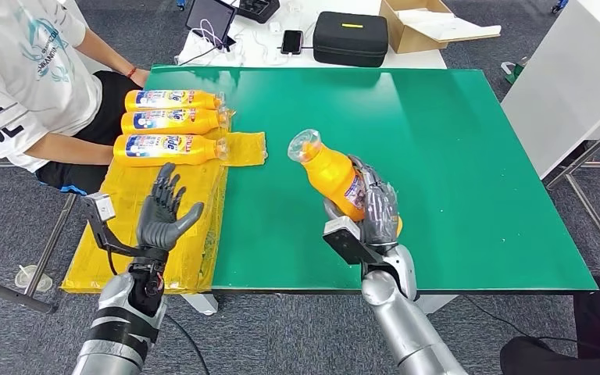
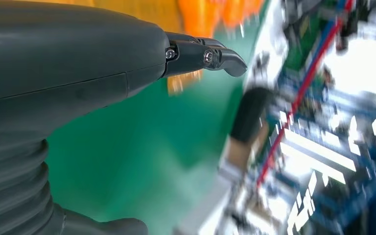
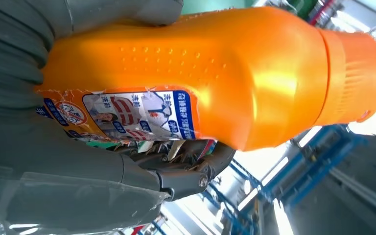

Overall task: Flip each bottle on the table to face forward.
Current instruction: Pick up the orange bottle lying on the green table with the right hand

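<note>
My right hand (image 1: 373,205) grips an orange bottle (image 1: 330,172) above the green table (image 1: 437,156), its clear cap tilted up and to the left. Up close, the bottle (image 3: 215,78) shows a torn blue and white label, with dark fingers (image 3: 176,171) wrapped round its body. Three more orange bottles (image 1: 170,123) lie side by side on yellow plastic wrap (image 1: 137,211) at the table's left edge, caps to the right. My left hand (image 1: 164,212) is raised over that wrap, fingers spread and holding nothing. The left wrist view shows a finger (image 2: 205,56) over the green surface.
A person in a white shirt (image 1: 23,70) sits at the left, close to the three bottles. Behind the green table stand a black case (image 1: 350,37), a cardboard box (image 1: 430,22), a tablet (image 1: 209,17) and a phone (image 1: 291,41). A white cabinet (image 1: 570,78) stands at the right.
</note>
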Controlling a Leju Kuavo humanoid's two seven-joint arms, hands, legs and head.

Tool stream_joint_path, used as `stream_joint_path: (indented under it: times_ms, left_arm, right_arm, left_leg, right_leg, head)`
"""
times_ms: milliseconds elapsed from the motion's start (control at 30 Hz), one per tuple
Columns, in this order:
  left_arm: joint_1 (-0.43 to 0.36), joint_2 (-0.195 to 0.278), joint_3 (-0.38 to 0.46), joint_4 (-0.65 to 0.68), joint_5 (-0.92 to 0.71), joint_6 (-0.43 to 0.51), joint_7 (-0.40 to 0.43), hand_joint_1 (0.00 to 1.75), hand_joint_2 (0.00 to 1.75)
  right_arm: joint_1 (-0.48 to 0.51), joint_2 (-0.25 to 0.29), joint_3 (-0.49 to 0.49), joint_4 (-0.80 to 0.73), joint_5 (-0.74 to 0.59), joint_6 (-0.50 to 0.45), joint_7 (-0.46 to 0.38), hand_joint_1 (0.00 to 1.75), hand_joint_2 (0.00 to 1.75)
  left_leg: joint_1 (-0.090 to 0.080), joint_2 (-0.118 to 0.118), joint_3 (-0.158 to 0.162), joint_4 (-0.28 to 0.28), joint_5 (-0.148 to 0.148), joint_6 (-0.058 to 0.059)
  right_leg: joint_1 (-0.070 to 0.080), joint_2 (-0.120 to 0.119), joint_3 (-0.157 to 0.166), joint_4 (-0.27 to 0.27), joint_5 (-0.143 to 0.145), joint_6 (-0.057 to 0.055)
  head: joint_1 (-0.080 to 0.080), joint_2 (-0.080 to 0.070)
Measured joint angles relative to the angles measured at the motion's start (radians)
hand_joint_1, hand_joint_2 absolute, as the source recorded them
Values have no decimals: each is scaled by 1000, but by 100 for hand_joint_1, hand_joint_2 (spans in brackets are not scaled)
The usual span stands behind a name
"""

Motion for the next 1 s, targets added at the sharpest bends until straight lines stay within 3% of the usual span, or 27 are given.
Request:
stream_joint_path:
  times_ms: [167,333,633,1000]
  left_arm:
    - [28,1,-86,-47,171,-148,73,0,175]
    - [52,9,-168,-80,252,-223,93,0,175]
    - [45,25,-300,-81,252,-205,88,0,175]
    - [-12,28,-363,19,239,-166,89,0,175]
  right_arm:
    - [28,18,-42,-18,-21,0,-68,175,175]
    - [49,35,-60,-6,-48,40,-125,175,175]
    - [48,109,2,66,-48,24,-160,175,175]
    - [5,167,141,149,-31,-26,-161,174,175]
  left_leg:
    - [0,0,0,0,0,0]
    - [0,0,0,0,0,0]
    - [0,0,0,0,0,0]
    - [0,0,0,0,0,0]
  right_leg:
    - [0,0,0,0,0,0]
    - [0,0,0,0,0,0]
    - [1,0,-1,0,0,0]
    - [1,0,-1,0,0,0]
  head:
    - [0,0]
    - [0,0]
    - [0,0]
    - [0,0]
